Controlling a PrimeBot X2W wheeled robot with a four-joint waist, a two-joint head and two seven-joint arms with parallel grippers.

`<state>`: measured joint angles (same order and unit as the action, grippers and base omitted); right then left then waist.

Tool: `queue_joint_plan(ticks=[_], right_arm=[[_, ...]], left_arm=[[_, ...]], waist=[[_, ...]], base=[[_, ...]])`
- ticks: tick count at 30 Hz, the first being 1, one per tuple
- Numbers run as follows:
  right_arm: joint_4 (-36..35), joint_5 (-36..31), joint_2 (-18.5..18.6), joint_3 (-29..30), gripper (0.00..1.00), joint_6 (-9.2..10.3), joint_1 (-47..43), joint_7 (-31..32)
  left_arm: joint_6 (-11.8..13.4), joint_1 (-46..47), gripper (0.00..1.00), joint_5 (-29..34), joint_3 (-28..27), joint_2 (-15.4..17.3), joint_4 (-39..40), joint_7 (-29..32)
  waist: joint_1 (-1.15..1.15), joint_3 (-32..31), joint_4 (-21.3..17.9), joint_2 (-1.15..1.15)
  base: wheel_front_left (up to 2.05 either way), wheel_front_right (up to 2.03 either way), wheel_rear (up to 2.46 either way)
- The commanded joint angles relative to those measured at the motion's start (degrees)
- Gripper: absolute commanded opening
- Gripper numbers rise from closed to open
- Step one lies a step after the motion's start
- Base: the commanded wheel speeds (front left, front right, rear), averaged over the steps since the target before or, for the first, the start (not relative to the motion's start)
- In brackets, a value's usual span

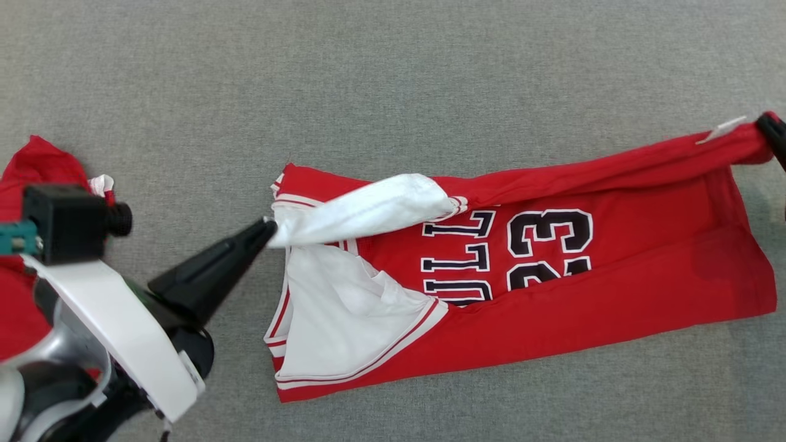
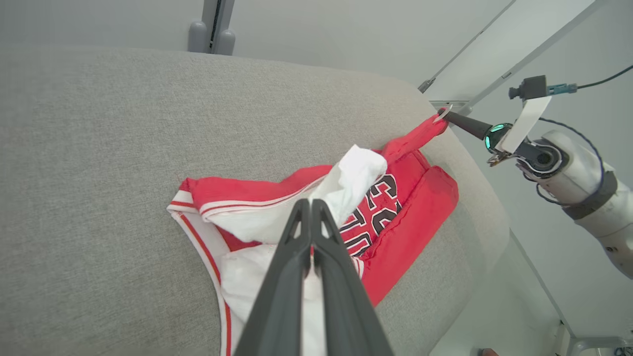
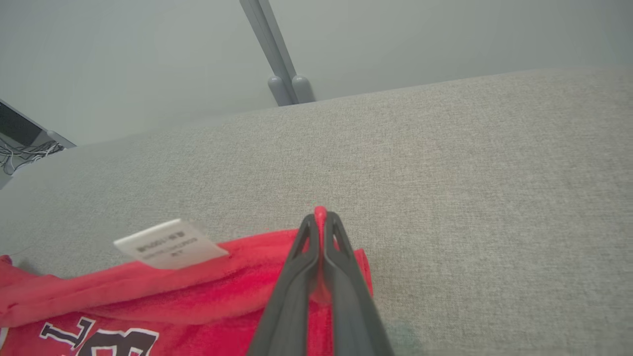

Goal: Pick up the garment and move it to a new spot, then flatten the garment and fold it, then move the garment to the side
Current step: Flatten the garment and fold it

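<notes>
A red jersey, the garment [image 1: 614,288], lies partly folded on the grey cloth-covered table [image 1: 393,73], showing black "23" lettering and its white inside at the left end. My left gripper [image 1: 268,228] is shut on a raised white flap at that end. The left wrist view has these fingertips [image 2: 311,203] pinched together on the white fabric of the garment [image 2: 410,222]. At the far right my right gripper [image 1: 769,126] is shut on the lifted red hem corner, beside a white label [image 1: 724,129]. In the right wrist view, red cloth of the garment [image 3: 207,291] pokes out between the tips of this gripper [image 3: 320,213].
Another bunch of red cloth [image 1: 37,166] sits at the far left behind my left arm. The table's right edge [image 2: 489,198] runs well past the hem, with my right arm [image 2: 568,163] beyond it. A grey post [image 3: 279,74] stands behind the table.
</notes>
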<state>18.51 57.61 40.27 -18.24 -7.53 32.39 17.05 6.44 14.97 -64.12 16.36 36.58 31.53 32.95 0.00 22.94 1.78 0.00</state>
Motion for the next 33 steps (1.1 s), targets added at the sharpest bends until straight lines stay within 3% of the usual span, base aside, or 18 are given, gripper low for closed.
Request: queue_joint_plan(ticks=[1,6,19,20,21,22,23,27,33], right_arm=[[-0.56,-0.17,0.55,0.70,0.00,0.09,-1.77,-0.60],[-2.34,-1.55,1.34,3.51,0.00,0.09,-7.78,-0.88],[-5.43,-3.00,-2.27,7.23,0.00,0.09,-16.68,-2.24],[-5.14,-3.02,-2.79,7.75,0.42,0.09,-17.41,-2.53],[-5.13,-2.99,-3.03,7.97,1.00,0.09,-17.71,-2.68],[-5.27,-2.95,-3.27,8.65,1.00,0.09,-18.06,-3.45],[-5.26,-2.65,-3.67,9.67,1.00,0.09,-18.61,-4.17],[-5.63,-2.96,-4.22,12.74,1.00,0.09,-23.49,-6.22],[-7.04,-3.71,-7.58,18.54,1.00,0.06,-31.16,-10.82]], left_arm=[[0.12,-1.32,0.00,-0.18,0.14,-0.22,0.40,-0.33],[0.16,-6.21,0.00,0.71,1.57,-1.35,1.26,-2.54],[-2.59,-12.08,0.00,3.88,6.55,-5.71,-6.56,-8.47],[-3.02,-12.32,0.00,4.14,6.98,-6.64,-8.32,-9.67],[-3.23,-12.51,0.13,4.45,7.19,-6.93,-9.16,-10.20],[-3.29,-12.72,0.46,5.07,7.31,-7.17,-9.84,-10.82],[-3.17,-12.81,1.00,5.91,7.30,-7.59,-10.47,-11.86],[-2.33,-13.96,1.00,8.64,7.02,-9.58,-12.67,-16.67],[0.26,-15.84,1.00,19.79,6.99,-12.26,-16.60,-29.65]], waist=[[0.00,0.04,0.36,0.00],[0.00,0.22,1.32,0.00],[0.00,1.02,2.12,0.00],[0.00,0.79,2.01,0.00],[0.00,0.58,1.96,0.00],[0.00,0.33,1.96,0.00],[0.00,0.02,2.00,0.00],[0.00,-1.86,2.30,0.00],[0.00,-5.03,2.96,0.00]], base=[[0.00,0.00,0.00],[0.00,0.00,0.00],[0.00,0.00,0.00],[0.00,0.00,0.00],[0.00,0.00,0.00],[0.00,0.00,0.00],[0.00,0.00,0.00],[0.00,0.00,0.00],[0.00,0.00,0.00]])
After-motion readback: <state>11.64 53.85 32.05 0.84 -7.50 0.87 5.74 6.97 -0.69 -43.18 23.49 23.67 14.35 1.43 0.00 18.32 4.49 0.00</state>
